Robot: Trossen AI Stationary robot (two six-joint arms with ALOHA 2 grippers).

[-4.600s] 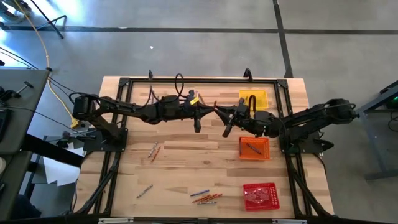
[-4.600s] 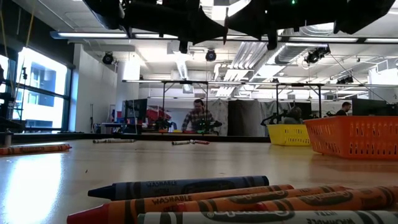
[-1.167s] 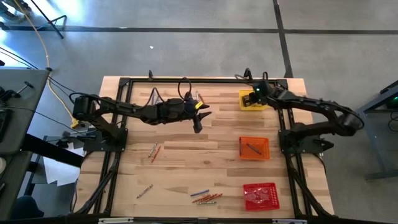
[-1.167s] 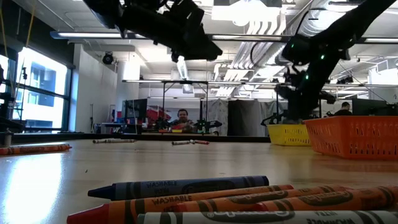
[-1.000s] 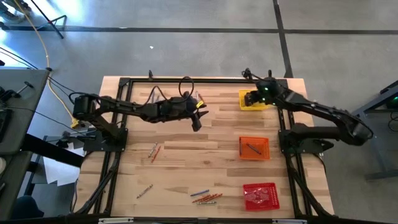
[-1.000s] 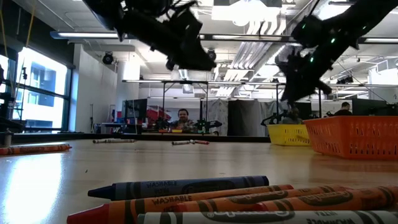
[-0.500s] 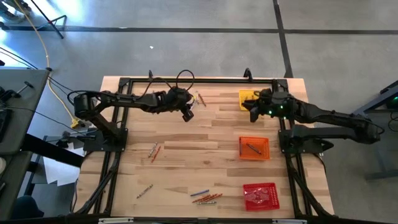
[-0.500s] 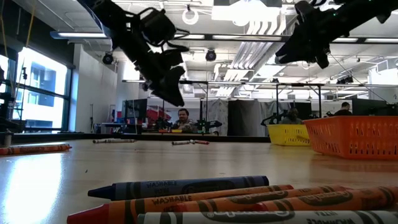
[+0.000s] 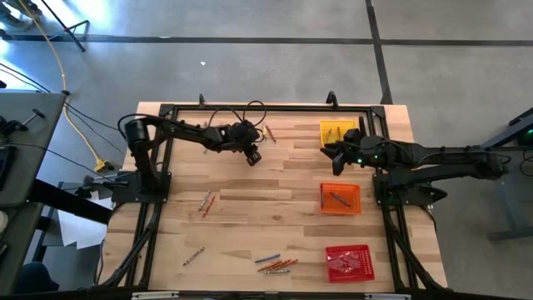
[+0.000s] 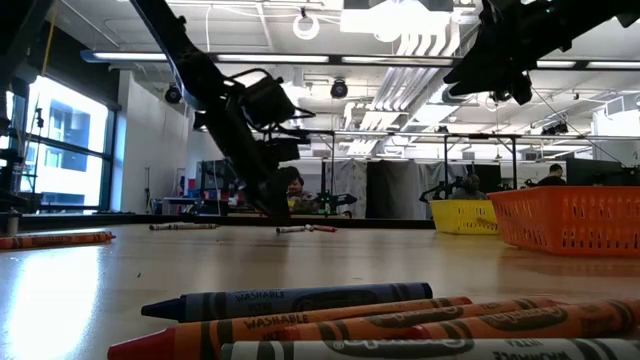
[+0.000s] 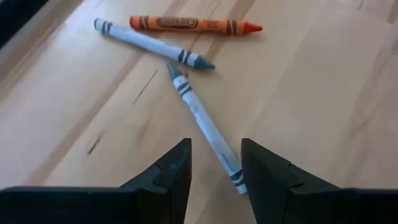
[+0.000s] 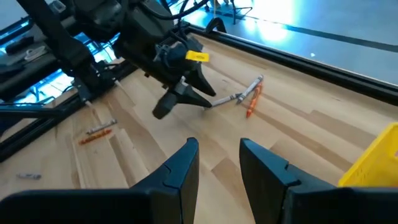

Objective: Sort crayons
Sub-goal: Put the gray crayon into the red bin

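Observation:
Three crayons lie near the table's far edge: two grey ones [image 11: 205, 127] [image 11: 149, 43] and an orange one [image 11: 196, 25]. My left gripper [image 11: 214, 155] [image 9: 252, 157] is open, tipped down low over the table. Its fingers stand on either side of the nearer grey crayon's near end, and I see no touch. My right gripper [image 12: 217, 155] [image 9: 326, 150] hangs open and high beside the yellow tray [image 9: 337, 132], holding nothing. More crayons lie at the left [image 9: 206, 202], at the near left [image 9: 193, 256] and at the near middle [image 9: 276, 264].
An orange tray [image 9: 356, 208] holding two crayons [image 9: 337, 198] stands at the right. A red tray [image 9: 348, 262] stands at the near right. A black frame [image 9: 250, 108] runs along the table's far edge and sides. Bare wood lies in the middle of the table.
My left gripper has tipped downward and sunk toward the crayons at the far edge, shifting a little toward the table's left. My right gripper has swung back from over the yellow tray, a little toward the near side, and now points toward the table's left.

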